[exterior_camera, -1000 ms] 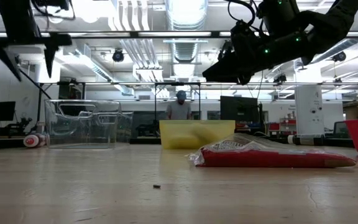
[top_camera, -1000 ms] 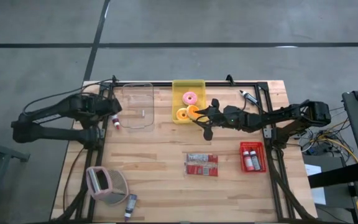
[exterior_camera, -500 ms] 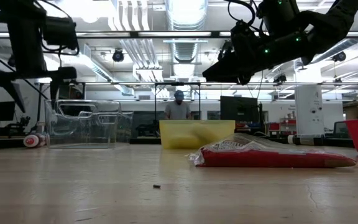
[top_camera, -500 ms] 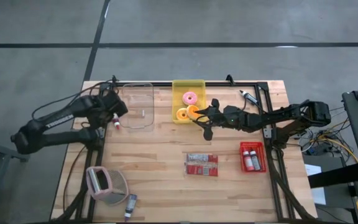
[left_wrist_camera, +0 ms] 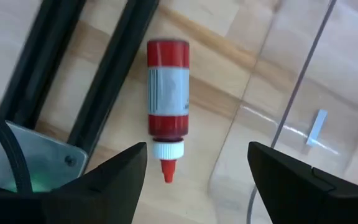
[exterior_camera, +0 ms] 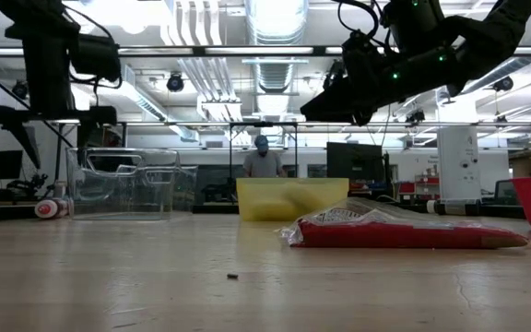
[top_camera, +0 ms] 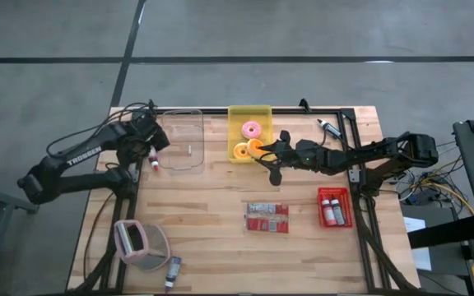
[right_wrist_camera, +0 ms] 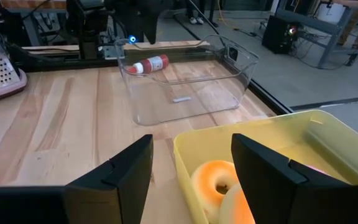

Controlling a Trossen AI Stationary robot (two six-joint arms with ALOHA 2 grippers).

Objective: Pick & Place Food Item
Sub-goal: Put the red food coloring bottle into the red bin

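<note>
Looking straight down, the wooden surface (top_camera: 220, 222) carries a yellow bin (top_camera: 249, 136) holding doughnuts (top_camera: 252, 129); the right gripper (top_camera: 271, 156) hovers at the bin's near corner, while the left gripper (top_camera: 149, 136) sits beside a clear container (top_camera: 181, 140). From table height, the right arm hangs above the yellow bin and a red packet (exterior_camera: 404, 231), touching neither. Through the left wrist camera, the jaws stand spread over a small red bottle (left_wrist_camera: 166, 93) lying just beside the container's wall. Through the right wrist camera, spread, empty jaws frame an orange doughnut (right_wrist_camera: 216, 183) inside the bin. This looks like the approach step; next, the left arm should descend and close on the bottle.
</note>
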